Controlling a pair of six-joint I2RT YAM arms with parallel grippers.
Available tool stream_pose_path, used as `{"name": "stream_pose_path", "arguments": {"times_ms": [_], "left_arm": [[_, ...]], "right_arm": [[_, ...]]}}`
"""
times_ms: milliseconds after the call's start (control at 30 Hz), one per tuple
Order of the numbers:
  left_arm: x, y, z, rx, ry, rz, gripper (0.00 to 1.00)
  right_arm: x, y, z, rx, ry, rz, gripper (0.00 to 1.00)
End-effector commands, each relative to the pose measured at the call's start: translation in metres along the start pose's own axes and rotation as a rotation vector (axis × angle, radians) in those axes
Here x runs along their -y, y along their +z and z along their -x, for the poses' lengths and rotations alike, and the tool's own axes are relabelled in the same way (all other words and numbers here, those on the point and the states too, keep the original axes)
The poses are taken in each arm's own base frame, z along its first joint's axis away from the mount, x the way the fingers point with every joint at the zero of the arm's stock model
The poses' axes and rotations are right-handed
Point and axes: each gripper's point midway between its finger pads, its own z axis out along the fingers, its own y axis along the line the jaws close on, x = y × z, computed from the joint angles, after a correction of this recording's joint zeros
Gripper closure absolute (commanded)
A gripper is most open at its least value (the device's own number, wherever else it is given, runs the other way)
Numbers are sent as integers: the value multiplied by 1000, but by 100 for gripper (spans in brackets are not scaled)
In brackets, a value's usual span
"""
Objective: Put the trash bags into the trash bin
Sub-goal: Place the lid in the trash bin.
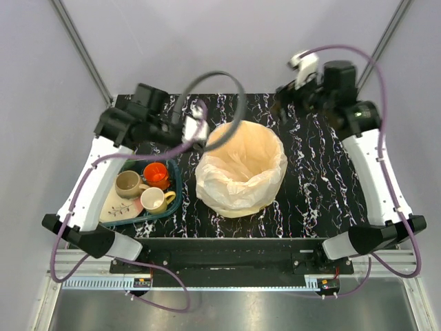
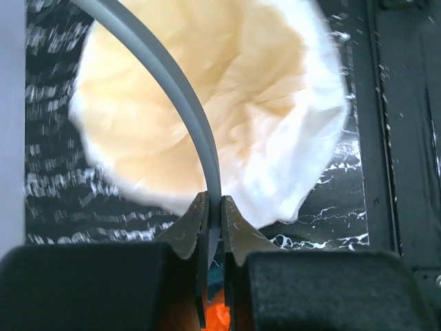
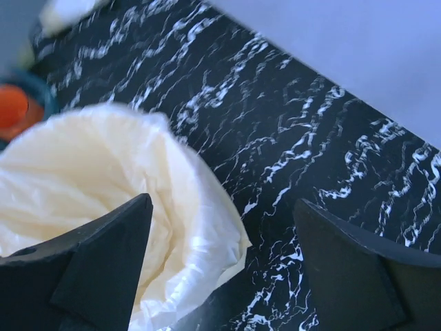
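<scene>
The trash bin (image 1: 238, 146) stands at the middle of the bench (image 1: 317, 179), a black slab veined with white like marble; the bin is a round bucket whose cream-yellow tone glows through its lining; the trash bag (image 1: 238, 189) is thin, crinkly, translucent whitish film, pushed down inside the bin and folded out over the lip so that it hangs in loose pleats down the outer wall and hides it; the grey hoop (image 1: 215, 74), a smooth, slim, dark grey band bent into a ring, hangs tilted in the air above the far-left edge of the bin, not seated on it; the left claw (image 1: 196, 133) is pinched tight on the hoop's near-left arc, its 2 jaws almost meeting with only the band between them, the arm reaching in from the bin's left with the wrist level above the bag's rim; the right claw (image 1: 284, 105) stands wide apart and holds nothing, raised over the bench beyond the bin's far-right side and angled down toward it; left of the bin a teal tray (image 1: 176, 200) carries an orange cup (image 1: 156, 174) and 2 glazed mugs (image 1: 129, 184).
</scene>
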Motion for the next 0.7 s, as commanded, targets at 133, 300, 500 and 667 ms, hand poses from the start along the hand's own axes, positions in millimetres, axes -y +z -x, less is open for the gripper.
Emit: {"name": "stream_pose_path", "arguments": {"times_ms": [133, 300, 500, 667], "left_arm": [[82, 18, -9, -300, 511, -199, 100], [77, 17, -7, -404, 635, -183, 100], [74, 15, 1, -481, 697, -190, 100], [76, 14, 2, -483, 722, -193, 100]], "right_arm": [[10, -70, 54, 129, 285, -13, 9], [17, -90, 64, 146, 219, -71, 11], [-4, -84, 63, 48, 191, 20, 23], [-42, -77, 56, -40, 42, 41, 26]]}}
